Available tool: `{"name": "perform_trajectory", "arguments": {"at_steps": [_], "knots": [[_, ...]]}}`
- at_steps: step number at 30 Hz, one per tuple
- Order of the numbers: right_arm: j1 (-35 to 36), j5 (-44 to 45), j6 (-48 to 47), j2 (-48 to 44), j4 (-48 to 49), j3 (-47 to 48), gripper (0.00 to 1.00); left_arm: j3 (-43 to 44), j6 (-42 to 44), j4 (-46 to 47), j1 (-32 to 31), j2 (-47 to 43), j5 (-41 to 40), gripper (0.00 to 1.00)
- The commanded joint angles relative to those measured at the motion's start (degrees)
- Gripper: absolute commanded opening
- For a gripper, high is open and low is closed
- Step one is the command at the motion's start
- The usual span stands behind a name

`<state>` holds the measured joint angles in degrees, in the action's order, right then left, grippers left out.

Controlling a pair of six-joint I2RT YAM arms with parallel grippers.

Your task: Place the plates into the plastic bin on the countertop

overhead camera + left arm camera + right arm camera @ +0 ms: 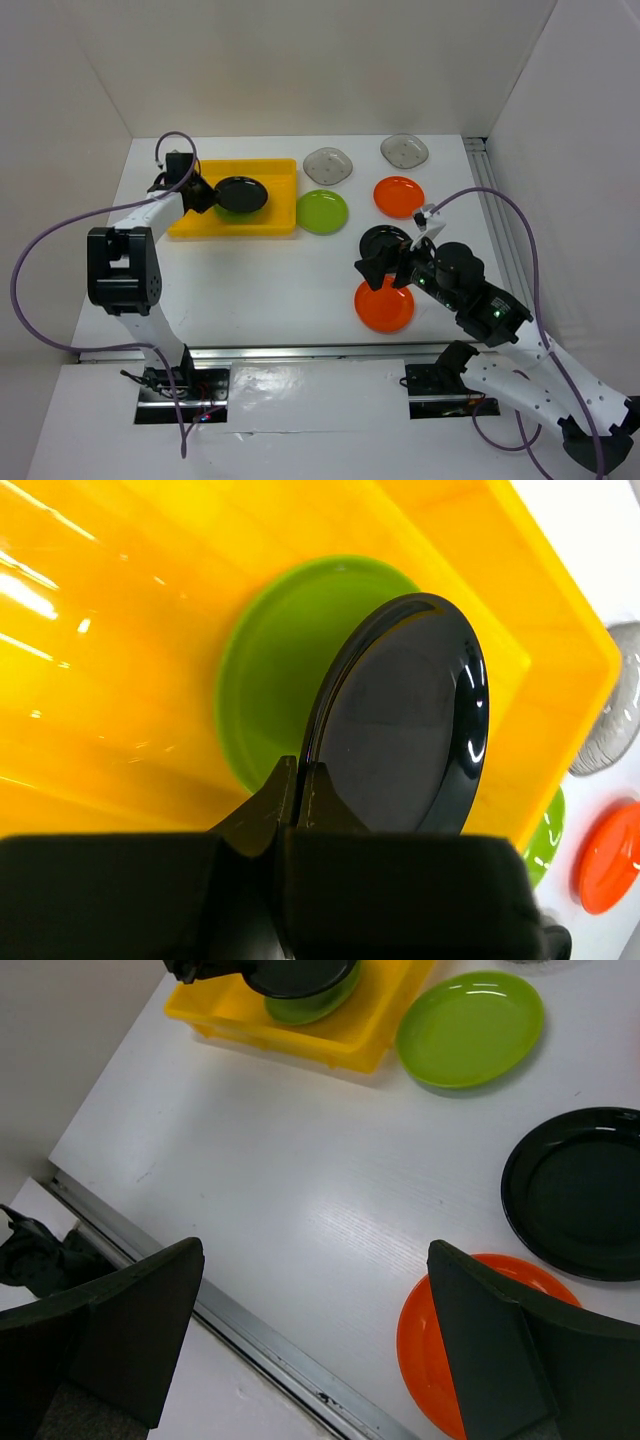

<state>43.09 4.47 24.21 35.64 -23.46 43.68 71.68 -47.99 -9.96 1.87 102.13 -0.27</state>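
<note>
Left gripper (298, 780) pinches only the black plate (400, 720) by its rim over the plastic bin (100, 680), right gripper (315, 1250) wide open; we risk it slipping askew.

Lime plate (275, 670) partly behind black plate (410, 725)

Overhead from near edge, close wrist views, all share plastic bin (280, 218)

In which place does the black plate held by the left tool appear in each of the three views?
Top external: upper left, black plate above the yellow bin.
Left wrist: centre, tilted, pinched at its rim by the left tool.
Right wrist: black plate at the top edge, cut off.
Shared landmark: the yellow bin, with a lime green plate inside.
</note>
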Motion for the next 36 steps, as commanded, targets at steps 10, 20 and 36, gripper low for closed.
{"name": "perform_trajectory", "arguments": {"at_steps": [10, 20, 36], "knots": [[-0.11, -2.54, 0.14, -0.48, 5.89, -0.43, 1.00, 1.09, -0.35, 3.36, 2.79, 0.63, 3.78, 0.51], [-0.11, -3.06, 0.67, 0.13, 5.89, 0.62, 1.00, -1.89, 1.84, 1.36, -2.21, -16.24, 1.68, 0.99], [-0.11, 5.99, -0.21, -5.48, -7.03, 11.43, 1.00, -33.54, -3.08, 39.12, -46.16, -11.18, 6.69, 1.00]]}}
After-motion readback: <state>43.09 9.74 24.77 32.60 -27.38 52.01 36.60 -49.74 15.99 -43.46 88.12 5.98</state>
